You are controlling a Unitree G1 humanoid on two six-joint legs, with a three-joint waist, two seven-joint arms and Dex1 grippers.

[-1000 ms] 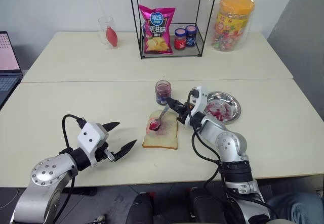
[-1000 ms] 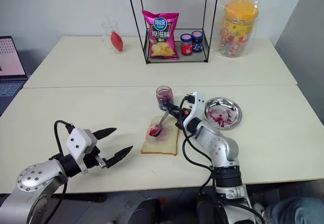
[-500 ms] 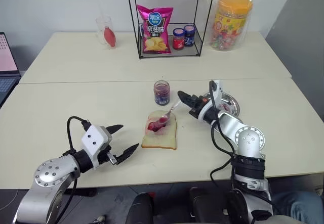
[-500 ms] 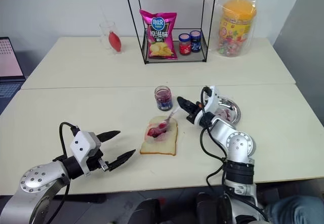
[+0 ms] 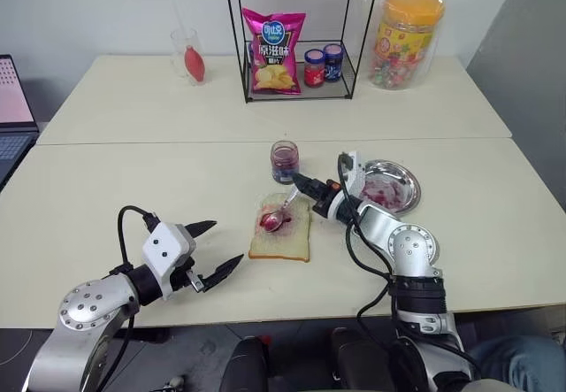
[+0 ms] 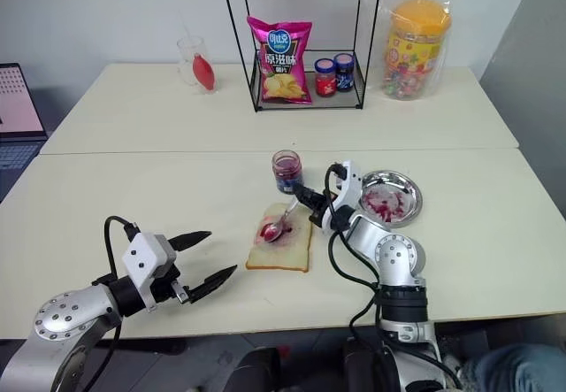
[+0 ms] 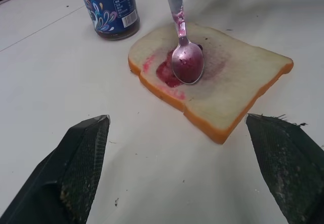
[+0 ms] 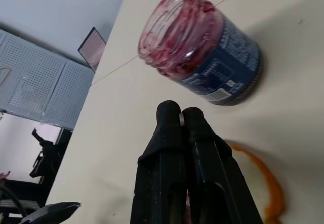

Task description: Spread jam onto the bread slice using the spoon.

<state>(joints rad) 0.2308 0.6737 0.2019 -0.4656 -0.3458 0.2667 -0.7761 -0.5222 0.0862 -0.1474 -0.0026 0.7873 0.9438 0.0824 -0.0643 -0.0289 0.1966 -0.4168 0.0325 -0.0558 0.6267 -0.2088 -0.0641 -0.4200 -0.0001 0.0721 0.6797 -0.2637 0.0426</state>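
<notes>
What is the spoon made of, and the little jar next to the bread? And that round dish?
The spoon looks like shiny silver metal: it mirrors the light under its jam smears. The open jar seems to be clear glass, since the jam shows through its wall above the blue label, though clear plastic is possible. The round dish looks like polished steel, bright and reflective.
</notes>
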